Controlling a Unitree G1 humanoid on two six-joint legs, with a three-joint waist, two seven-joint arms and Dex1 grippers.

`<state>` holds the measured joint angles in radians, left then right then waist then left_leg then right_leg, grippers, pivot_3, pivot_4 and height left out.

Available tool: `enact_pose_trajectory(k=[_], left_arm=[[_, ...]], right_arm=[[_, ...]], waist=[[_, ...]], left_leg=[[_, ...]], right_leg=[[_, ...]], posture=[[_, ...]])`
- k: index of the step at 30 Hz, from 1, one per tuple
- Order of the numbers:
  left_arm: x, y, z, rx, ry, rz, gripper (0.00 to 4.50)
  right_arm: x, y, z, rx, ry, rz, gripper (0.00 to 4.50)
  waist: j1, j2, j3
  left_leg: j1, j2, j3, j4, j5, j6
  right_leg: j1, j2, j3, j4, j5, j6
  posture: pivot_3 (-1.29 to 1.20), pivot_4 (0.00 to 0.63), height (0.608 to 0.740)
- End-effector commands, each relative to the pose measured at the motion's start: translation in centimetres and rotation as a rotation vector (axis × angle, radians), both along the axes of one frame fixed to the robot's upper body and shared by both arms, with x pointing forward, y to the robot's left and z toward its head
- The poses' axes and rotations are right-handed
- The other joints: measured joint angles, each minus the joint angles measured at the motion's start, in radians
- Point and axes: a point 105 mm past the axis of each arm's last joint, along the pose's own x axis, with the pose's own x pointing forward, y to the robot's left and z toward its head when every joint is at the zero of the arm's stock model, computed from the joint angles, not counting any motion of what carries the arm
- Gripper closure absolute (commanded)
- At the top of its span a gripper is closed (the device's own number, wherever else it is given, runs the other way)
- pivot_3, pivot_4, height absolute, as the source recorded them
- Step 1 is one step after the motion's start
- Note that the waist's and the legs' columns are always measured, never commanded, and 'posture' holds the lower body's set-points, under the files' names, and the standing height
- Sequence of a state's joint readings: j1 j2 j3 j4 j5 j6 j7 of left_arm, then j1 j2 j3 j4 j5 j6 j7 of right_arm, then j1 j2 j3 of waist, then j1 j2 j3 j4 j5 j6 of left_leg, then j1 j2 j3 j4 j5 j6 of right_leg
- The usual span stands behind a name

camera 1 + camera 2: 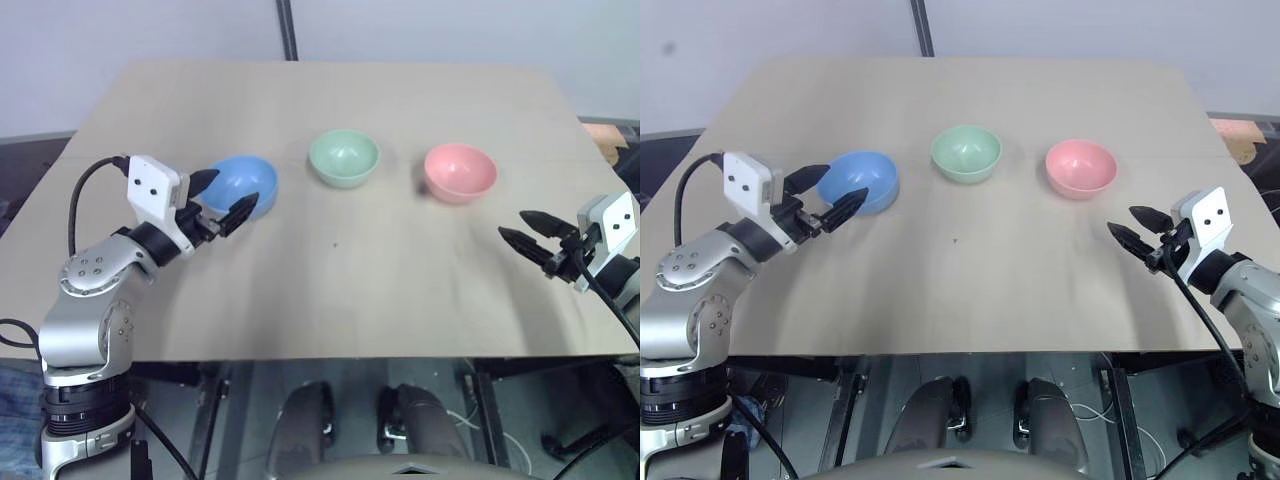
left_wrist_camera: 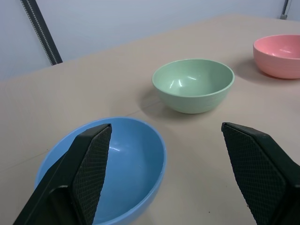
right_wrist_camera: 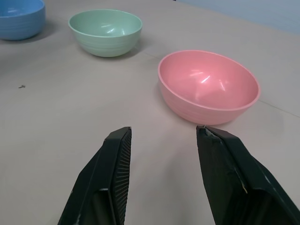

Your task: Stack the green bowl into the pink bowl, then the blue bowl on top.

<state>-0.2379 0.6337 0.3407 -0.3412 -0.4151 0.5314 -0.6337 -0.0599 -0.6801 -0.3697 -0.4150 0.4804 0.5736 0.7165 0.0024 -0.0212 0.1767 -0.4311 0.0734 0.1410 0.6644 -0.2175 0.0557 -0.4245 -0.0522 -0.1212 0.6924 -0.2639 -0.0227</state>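
three small round smooth plastic bowls are sitting in a row across the pale wooden table [image 1: 330,290], none nested yet: the light sky-blue bowl [image 1: 244,186] on the robot's left, the pale mint-green bowl [image 1: 344,157] in the middle, the salmon-pink bowl [image 1: 460,171] on the right, each well apart from its neighbour.

the first move is turning on the green bowl, and it is lying ahead of both arms, between them. the left gripper [image 1: 223,197] is pointing forward and rightward with the blue bowl right at its tips, so the green bowl is lying beyond and to the right of it. the right gripper [image 1: 528,232] is pointing forward and leftward toward the pink bowl, with the green bowl farther off past it. the left arm looks the nearer one to the green bowl. the bowls being round, no long axis is mattering; a rim pinch would serve from any side.

the left gripper is standing spread wide, one finger [image 2: 89,161] over the blue bowl's rim, holding nothing. the right gripper is standing partly spread above bare table, empty, short of the pink bowl.
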Motion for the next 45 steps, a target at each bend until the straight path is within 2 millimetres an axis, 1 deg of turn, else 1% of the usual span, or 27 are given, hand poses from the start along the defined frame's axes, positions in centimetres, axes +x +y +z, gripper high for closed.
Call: enact_pose_trajectory(k=[1,4,8,14,20,21,22,24,26,27,30,33,35,39,43,45], left_arm=[[-0.4,0.0,1.3,0.004,-0.05,-0.013,0.54],[-0.7,-0.8,1.1,-0.009,-0.033,-0.044,0.54],[-0.7,-1.0,0.8,-0.016,-0.025,-0.047,0.54],[-0.8,-0.9,0.5,-0.011,-0.02,-0.051,0.54],[-0.8,-1.4,0.2,-0.033,-0.011,-0.059,0.54],[-0.8,-1.4,0.1,-0.038,-0.012,-0.053,0.29],[-0.8,-1.4,0.2,-0.047,-0.011,-0.059,0.01],[-0.8,-1.5,0.1,-0.052,-0.01,-0.069,0.0],[-0.8,-1.6,0.0,-0.048,-0.011,-0.069,0.0],[-0.8,-1.7,0.0,-0.048,-0.011,-0.069,0.0],[-0.7,-1.9,0.0,-0.043,-0.015,-0.08,0.0],[-0.7,-2.2,0.0,-0.025,-0.016,-0.092,0.0],[-0.5,-2.3,-0.3,-0.008,-0.007,-0.103,0.0],[-0.5,-3.1,-0.4,0.026,-0.004,-0.159,0.0],[-0.9,-3.6,-0.5,0.043,0.006,-0.228,0.0],[-1.4,-3.9,-0.5,0.054,0.014,-0.283,0.0]], right_arm=[[-0.3,0.1,1.5,-0.016,-0.064,0.004,2.05],[-0.4,0.1,1.8,-0.031,-0.063,0.013,2.05],[-0.3,-0.6,1.9,-0.062,-0.061,0.001,2.05],[0.0,-0.6,2.1,-0.069,-0.065,-0.003,2.05],[-0.2,-0.5,2.1,-0.065,-0.046,0.012,2.05],[-0.2,-0.5,2.2,-0.065,-0.045,0.011,2.01],[-0.1,-0.5,2.2,-0.064,-0.044,0.008,1.77],[-0.1,-0.5,2.2,-0.063,-0.042,0.011,1.22],[-0.2,-0.4,2.1,-0.063,-0.037,0.015,0.35],[-0.2,-0.4,2.1,-0.062,-0.036,0.015,0.16],[0.0,-0.2,2.4,-0.072,-0.045,0.017,0.16],[0.7,0.4,2.9,-0.105,-0.051,0.021,0.16],[1.5,1.3,2.5,-0.196,-0.025,0.049,0.16],[4.1,3.1,2.1,-0.303,0.008,0.076,0.16],[6.4,3.9,1.6,-0.38,0.041,0.078,0.16],[8.1,4.3,1.5,-0.399,0.047,0.067,0.16]], waist=[[0.001,0.0,0.0],[0.005,0.0,0.0],[0.011,0.0,0.0],[0.012,0.0,0.0],[0.012,0.0,0.0],[0.012,0.0,0.0],[0.012,0.0,0.0],[0.012,0.0,0.0],[0.012,0.0,0.0],[0.012,0.0,0.0],[0.012,0.0,0.0],[0.01,0.0,0.0],[0.009,0.0,0.0],[0.009,0.0,0.0],[0.011,0.0,0.0],[0.011,0.0,0.0]], left_leg=[[0.0,0.0,0.0,0.0,0.0,0.0],[0.0,0.0,0.0,0.0,0.0,0.0],[0.0,0.0,0.0,0.0,0.0,0.0],[0.0,0.0,0.0,0.0,0.0,0.0],[0.0,0.0,0.0,0.0,0.0,0.0],[0.0,0.0,0.0,0.0,0.0,0.0],[0.0,0.0,0.0,0.0,0.0,0.0],[0.0,0.0,0.0,0.0,0.0,0.0],[0.0,0.0,0.0,0.0,0.0,0.0],[0.0,0.0,0.0,0.0,0.0,0.0],[0.0,0.0,0.0,0.0,0.0,0.0],[0.0,0.0,0.0,0.0,0.0,0.0],[0.0,0.0,0.0,0.0,0.0,0.0],[0.0,0.0,0.0,0.0,0.0,0.0],[-0.001,0.0,0.0,0.0,0.0,0.0],[-0.002,0.0,0.001,0.0,0.002,-0.003]], right_leg=[[0.0,0.0,0.0,0.0,0.0,0.0],[0.0,0.0,0.0,0.0,0.0,0.0],[0.0,0.0,0.0,0.0,0.0,0.0],[0.0,0.0,0.0,0.0,0.0,0.0],[0.0,0.0,0.0,0.0,0.0,0.0],[0.0,0.0,0.0,0.0,0.0,0.0],[0.0,0.0,0.0,0.0,0.0,0.0],[0.0,0.0,0.0,0.0,0.0,0.0],[0.0,0.0,0.0,0.0,0.0,0.0],[0.0,0.0,0.0,0.0,0.0,0.0],[0.0,0.0,0.0,0.0,0.0,0.0],[0.0,0.0,0.0,0.0,0.0,0.0],[0.0,0.0,0.0,0.0,0.0,0.0],[0.0,0.0,0.0,0.0,0.0,0.0],[-0.001,0.0,0.0,-0.001,0.0,0.0],[-0.002,0.0,0.0,-0.001,0.0,0.0]], posture=[[0.0,0.15,0.74],[0.0,0.15,0.74],[0.0,0.15,0.74],[0.0,0.15,0.74],[0.0,0.15,0.74],[0.0,0.15,0.74],[0.0,0.15,0.74],[0.0,0.15,0.74],[0.0,0.15,0.74],[0.0,0.15,0.74],[0.0,0.15,0.74],[0.0,0.15,0.74],[0.0,0.15,0.74],[0.0,0.15,0.74],[0.0,0.15,0.74],[0.0,0.15,0.74]])
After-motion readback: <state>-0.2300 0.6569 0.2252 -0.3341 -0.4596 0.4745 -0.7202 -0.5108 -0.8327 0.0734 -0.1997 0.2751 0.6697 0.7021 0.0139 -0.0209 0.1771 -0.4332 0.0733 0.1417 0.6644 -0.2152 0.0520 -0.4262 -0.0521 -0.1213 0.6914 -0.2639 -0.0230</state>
